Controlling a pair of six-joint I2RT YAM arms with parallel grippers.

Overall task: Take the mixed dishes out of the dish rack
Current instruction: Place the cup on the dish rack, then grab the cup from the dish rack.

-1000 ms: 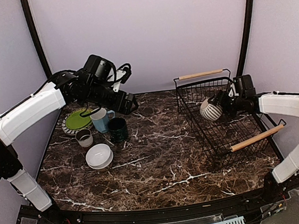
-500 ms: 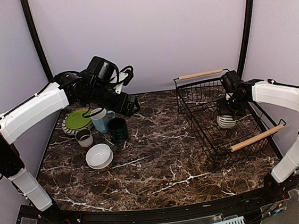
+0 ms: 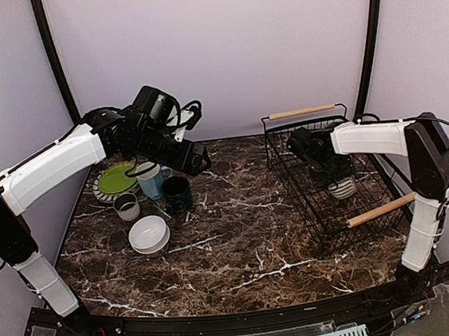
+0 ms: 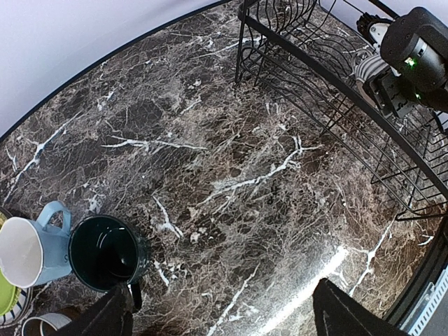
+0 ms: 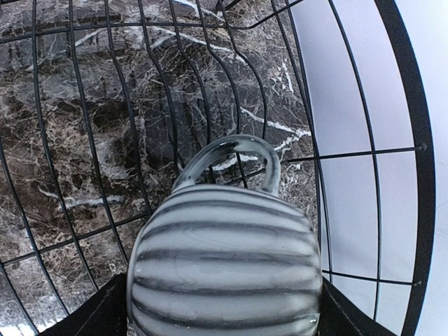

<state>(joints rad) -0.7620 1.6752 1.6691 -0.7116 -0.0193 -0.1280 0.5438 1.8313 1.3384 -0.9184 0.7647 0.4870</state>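
The dish rack (image 3: 286,141) stands at the right. My right gripper (image 3: 331,174) reaches into it and is shut on the striped grey bowl (image 3: 342,188). In the right wrist view the bowl (image 5: 224,266), which has a loop handle, fills the gap between the fingers (image 5: 105,311), over the rack wires (image 5: 70,140). My left gripper (image 3: 195,159) is open and empty above the dark green mug (image 3: 177,194). At the left stand the light blue mug (image 3: 152,178), lime-green plate (image 3: 116,179) on the striped plate (image 3: 98,191), small grey cup (image 3: 126,206) and white bowl (image 3: 149,234).
The rack's wooden handles (image 3: 385,208) lie at its far and near ends. The left wrist view shows the dark green mug (image 4: 105,252), the light blue mug (image 4: 28,252), the rack (image 4: 315,63) and bare marble between. Walls close in the back and sides.
My right arm turned its gripper over the rack, carrying the striped bowl from mid-air down low inside the rack. My left arm barely moved.
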